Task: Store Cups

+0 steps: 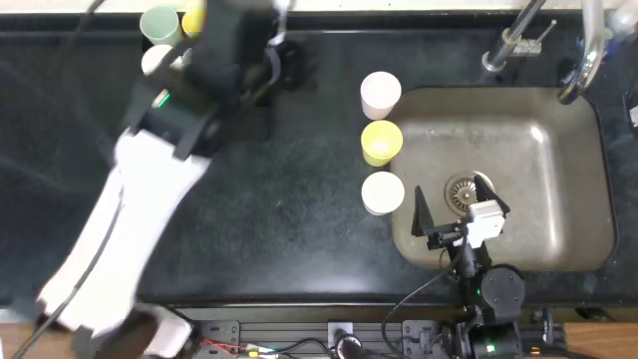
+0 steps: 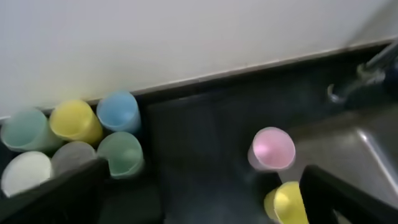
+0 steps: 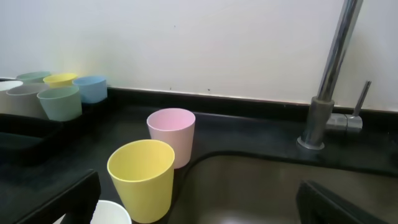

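Note:
Three cups stand in a row on the dark counter along the sink's left rim: pink (image 1: 380,92), yellow (image 1: 381,142) and white (image 1: 382,191). A cluster of cups sits in the back left corner by the wall, among them blue (image 2: 118,111), yellow (image 2: 74,119), green (image 2: 121,152) and white (image 2: 25,173). My left gripper (image 2: 202,183) hangs open and holds nothing above the counter between the cluster and the pink cup (image 2: 272,148). My right gripper (image 1: 454,201) is open and holds nothing over the sink, facing the yellow cup (image 3: 142,177) and pink cup (image 3: 171,134).
The steel sink (image 1: 558,150) fills the right side, with a faucet (image 3: 333,74) behind it. A white wall runs along the back of the counter. The counter (image 1: 299,219) between the cup row and the left arm is bare.

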Available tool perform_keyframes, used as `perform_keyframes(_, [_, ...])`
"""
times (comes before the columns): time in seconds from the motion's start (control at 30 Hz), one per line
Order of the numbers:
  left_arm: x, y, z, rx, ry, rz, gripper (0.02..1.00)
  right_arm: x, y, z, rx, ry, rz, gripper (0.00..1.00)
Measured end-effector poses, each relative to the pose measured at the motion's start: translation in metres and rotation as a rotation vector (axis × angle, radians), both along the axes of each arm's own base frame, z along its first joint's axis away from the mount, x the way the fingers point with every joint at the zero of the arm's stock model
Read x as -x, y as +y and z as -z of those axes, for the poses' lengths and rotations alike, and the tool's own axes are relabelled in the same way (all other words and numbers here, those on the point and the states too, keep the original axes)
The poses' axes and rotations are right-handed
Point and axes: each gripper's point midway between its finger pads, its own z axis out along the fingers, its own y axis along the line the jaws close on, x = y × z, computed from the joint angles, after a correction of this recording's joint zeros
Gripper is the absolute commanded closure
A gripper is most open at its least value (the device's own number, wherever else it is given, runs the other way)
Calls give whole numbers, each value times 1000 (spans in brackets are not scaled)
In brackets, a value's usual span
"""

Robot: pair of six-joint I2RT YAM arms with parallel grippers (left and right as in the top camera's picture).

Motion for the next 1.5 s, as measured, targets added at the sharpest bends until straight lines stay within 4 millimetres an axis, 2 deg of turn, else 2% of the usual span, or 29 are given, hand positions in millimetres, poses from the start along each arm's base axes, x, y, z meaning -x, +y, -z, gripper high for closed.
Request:
perform_keyframes(0.27, [-33,-58,72,57,298,-64,18,0,0,0,0,1,0,3])
perform_keyframes(0.43, [-40,-87,114,105,430,-76,18,0,0,0,0,1,0,3])
perform_keyframes(0.6, [-39,-101,158,120,561,-123,18,0,0,0,1,1,0,3])
perform_keyframes(0.83, [-44,-119,213,106,641,-169,29,0,0,0,0,1,0,3])
perform_keyframes(1.0, [-41,-126,242,79,679,-192,88,0,0,0,0,1,0,3])
perform_keyframes(1.07, [-42,-125,248,73,683,-204,141,0,0,0,0,1,0,3])
perform_keyframes(1.17, [-43,-124,254,71,689,-221,308,0,0,0,0,1,0,5])
perform_keyframes(1.27, [-44,-123,258,65,691,-230,612,0,0,0,0,1,0,3])
perform_keyframes(1.37, [-44,-123,259,62,691,-230,864,0,0,0,0,1,0,5])
perform_keyframes(1.5, [-45,-122,259,58,683,-231,982,0,0,0,0,1,0,3])
